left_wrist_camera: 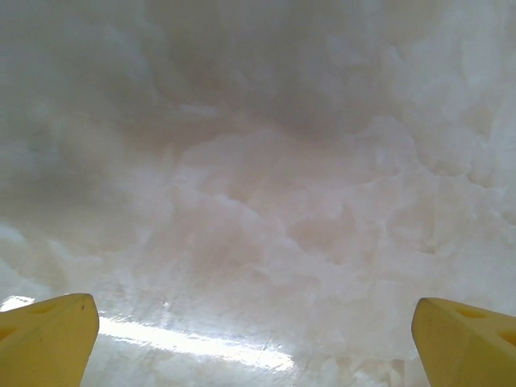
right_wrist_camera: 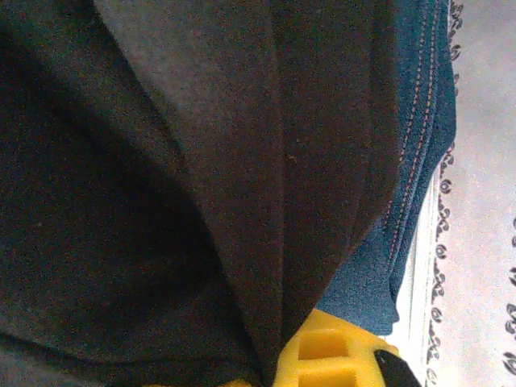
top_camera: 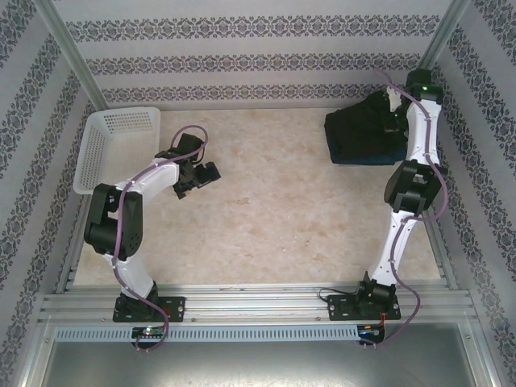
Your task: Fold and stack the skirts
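A black skirt [top_camera: 361, 127] lies bunched at the back right of the table, on top of a dark teal-blue skirt [top_camera: 372, 159] whose edge shows beneath it. My right gripper [top_camera: 393, 109] is at the pile's right side. In the right wrist view it [right_wrist_camera: 274, 372] is shut on a fold of the black skirt [right_wrist_camera: 161, 201], with one yellow finger [right_wrist_camera: 332, 355] showing. The blue skirt [right_wrist_camera: 419, 161] lies just behind, with stitched seams. My left gripper [top_camera: 197, 173] hovers over bare table at the left. Its yellow fingertips [left_wrist_camera: 44, 339] stand wide open with nothing between them.
A white mesh basket [top_camera: 113, 145] stands at the back left, close to the left arm. Patterned walls enclose the table on three sides, and the skirt pile sits near the right wall [right_wrist_camera: 484, 201]. The marbled tabletop [top_camera: 282, 218] stretches between the arms.
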Controlling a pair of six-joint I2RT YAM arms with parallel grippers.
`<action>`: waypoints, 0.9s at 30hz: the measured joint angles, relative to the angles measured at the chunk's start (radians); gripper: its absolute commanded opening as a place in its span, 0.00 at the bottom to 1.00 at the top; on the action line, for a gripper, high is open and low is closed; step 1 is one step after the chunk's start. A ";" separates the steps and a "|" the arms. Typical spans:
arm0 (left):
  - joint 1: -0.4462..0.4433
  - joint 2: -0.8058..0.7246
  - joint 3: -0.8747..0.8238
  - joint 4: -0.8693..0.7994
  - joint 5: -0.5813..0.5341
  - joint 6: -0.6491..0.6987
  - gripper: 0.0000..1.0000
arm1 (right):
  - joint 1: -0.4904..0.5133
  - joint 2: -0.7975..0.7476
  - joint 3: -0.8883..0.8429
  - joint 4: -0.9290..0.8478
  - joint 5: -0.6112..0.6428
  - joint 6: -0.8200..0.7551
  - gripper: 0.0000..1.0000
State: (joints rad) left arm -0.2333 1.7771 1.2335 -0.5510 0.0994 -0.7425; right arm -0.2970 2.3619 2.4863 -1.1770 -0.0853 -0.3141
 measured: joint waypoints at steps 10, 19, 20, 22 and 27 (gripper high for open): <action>0.000 -0.002 0.020 -0.050 -0.050 0.001 1.00 | -0.022 0.024 0.000 0.080 -0.008 0.059 0.69; 0.034 -0.057 0.016 -0.080 -0.124 0.029 1.00 | -0.023 -0.256 -0.404 0.310 0.074 0.260 0.98; 0.043 -0.089 0.005 -0.079 -0.141 0.035 1.00 | -0.024 -0.335 -0.494 0.355 0.073 0.289 0.98; 0.063 -0.166 -0.035 -0.071 -0.180 0.047 1.00 | -0.026 -0.492 -0.660 0.444 0.068 0.341 0.98; 0.114 -0.414 -0.222 -0.008 -0.318 0.119 1.00 | -0.029 -0.927 -1.149 0.774 0.013 0.478 0.98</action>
State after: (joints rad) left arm -0.1196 1.3628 1.0119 -0.5587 -0.2188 -0.6231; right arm -0.3256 1.4353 1.3376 -0.4030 -0.0723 0.1642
